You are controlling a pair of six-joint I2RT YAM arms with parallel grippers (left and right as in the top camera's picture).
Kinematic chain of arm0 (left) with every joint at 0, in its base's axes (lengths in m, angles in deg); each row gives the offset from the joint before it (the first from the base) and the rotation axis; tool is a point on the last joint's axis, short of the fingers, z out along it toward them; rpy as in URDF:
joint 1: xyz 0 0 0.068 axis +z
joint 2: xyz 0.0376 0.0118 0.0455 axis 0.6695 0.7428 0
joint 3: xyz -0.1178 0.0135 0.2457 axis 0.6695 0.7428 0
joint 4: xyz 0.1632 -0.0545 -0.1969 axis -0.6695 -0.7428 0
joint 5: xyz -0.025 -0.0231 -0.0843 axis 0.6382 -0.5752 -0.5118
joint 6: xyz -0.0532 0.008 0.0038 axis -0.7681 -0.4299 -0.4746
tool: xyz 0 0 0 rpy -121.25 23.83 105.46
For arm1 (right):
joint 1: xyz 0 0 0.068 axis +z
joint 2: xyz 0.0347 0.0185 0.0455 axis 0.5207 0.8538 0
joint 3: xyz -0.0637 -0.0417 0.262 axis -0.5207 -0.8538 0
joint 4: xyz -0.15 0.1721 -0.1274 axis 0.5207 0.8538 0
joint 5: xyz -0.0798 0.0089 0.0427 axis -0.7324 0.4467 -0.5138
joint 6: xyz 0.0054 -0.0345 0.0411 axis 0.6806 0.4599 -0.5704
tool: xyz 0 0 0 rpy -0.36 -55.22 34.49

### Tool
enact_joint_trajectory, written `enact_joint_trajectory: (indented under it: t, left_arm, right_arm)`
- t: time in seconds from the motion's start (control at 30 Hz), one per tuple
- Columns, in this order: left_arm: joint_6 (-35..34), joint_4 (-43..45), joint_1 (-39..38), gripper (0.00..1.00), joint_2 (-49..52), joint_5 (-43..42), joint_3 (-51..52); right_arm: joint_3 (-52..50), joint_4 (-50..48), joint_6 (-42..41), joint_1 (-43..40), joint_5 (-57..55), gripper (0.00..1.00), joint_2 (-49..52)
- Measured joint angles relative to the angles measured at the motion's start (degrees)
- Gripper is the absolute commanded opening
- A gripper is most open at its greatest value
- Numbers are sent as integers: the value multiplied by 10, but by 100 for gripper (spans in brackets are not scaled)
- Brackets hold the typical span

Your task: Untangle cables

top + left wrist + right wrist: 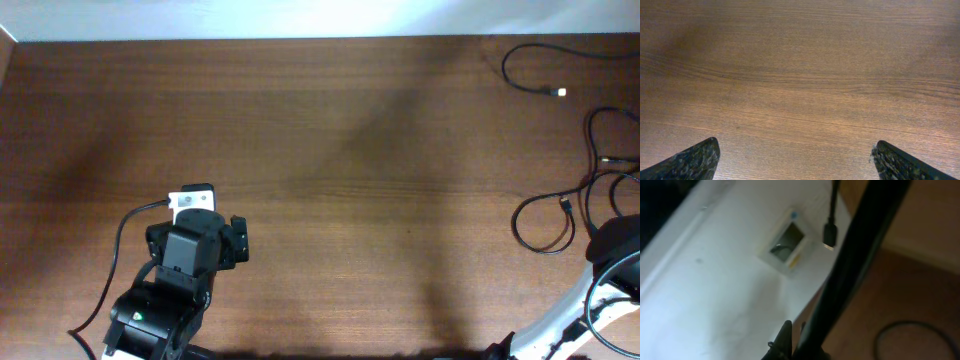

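Note:
Several thin black cables lie at the right of the table. One separate cable (520,75) ends in a white plug at the far right. A tangle of loops (600,165) lies below it, with a loop (545,228) to its left. My right gripper (612,243) is out of the overhead view. In the right wrist view its fingers (792,337) look shut on a black cable (860,255) that runs up across the frame, blurred. A plug end (829,234) hangs beside it. My left gripper (196,198) is at the lower left, open and empty (795,150) over bare wood.
The wooden table (350,170) ends at a white wall along the far edge (300,38). A thicker black arm cable (115,270) curves beside the left arm's base. Another cable loop (882,340) lies on the wood in the right wrist view.

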Motion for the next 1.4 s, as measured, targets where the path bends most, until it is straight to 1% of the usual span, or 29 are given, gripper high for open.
enact_joint_trajectory:
  t: [0.1, 0.33, 0.37, 0.4, 0.43, 0.47, 0.5, 0.7, 0.87, 0.97, 1.03, 1.1, 1.17, 1.27, 1.3, 1.4]
  left_arm:
    - [0, 0, 0, 99, 0, 0, 0]
    - [0, 0, 0, 99, 0, 0, 0]
    - [0, 0, 0, 99, 0, 0, 0]
    - [0, 0, 0, 99, 0, 0, 0]
    - [0, 0, 0, 99, 0, 0, 0]
    - [0, 0, 0, 99, 0, 0, 0]
    - [0, 0, 0, 99, 0, 0, 0]
    - [0, 0, 0, 99, 0, 0, 0]
    - [0, 0, 0, 99, 0, 0, 0]
    - [0, 0, 0, 99, 0, 0, 0]
    - [0, 0, 0, 98, 0, 0, 0]
    - [0, 0, 0, 99, 0, 0, 0]
    - [0, 0, 0, 99, 0, 0, 0]
    - [0, 0, 0, 99, 0, 0, 0]
    - [0, 0, 0, 99, 0, 0, 0]
    - [0, 0, 0, 99, 0, 0, 0]
  right_arm:
    - [-16, 2, 41, 1, -40, 4, 0]
    - [-93, 1, 64, 1, -89, 4, 19]
    - [-106, 0, 64, 1, -92, 28, 28]
    - [-118, -2, 64, 1, -92, 56, 33]
    - [-134, -3, 66, 1, -92, 79, 42]
    - [-142, -3, 66, 1, -93, 98, 46]
    - [-147, 1, 66, 1, -94, 99, 49]
    - [-151, 51, 86, 1, -79, 99, 49]
    - [-151, 81, 163, 3, -7, 99, 42]
    - [-151, 102, 213, 18, 9, 99, -15]
    - [-151, 116, 223, 34, 21, 99, -55]
    - [-151, 137, 234, 70, 32, 99, -106]
    - [-151, 174, 244, 126, 37, 99, -145]
    - [-151, 233, 249, 183, 29, 99, -169]
    - [-151, 276, 252, 222, 7, 99, -183]
    - [-151, 335, 257, 273, -21, 99, -192]
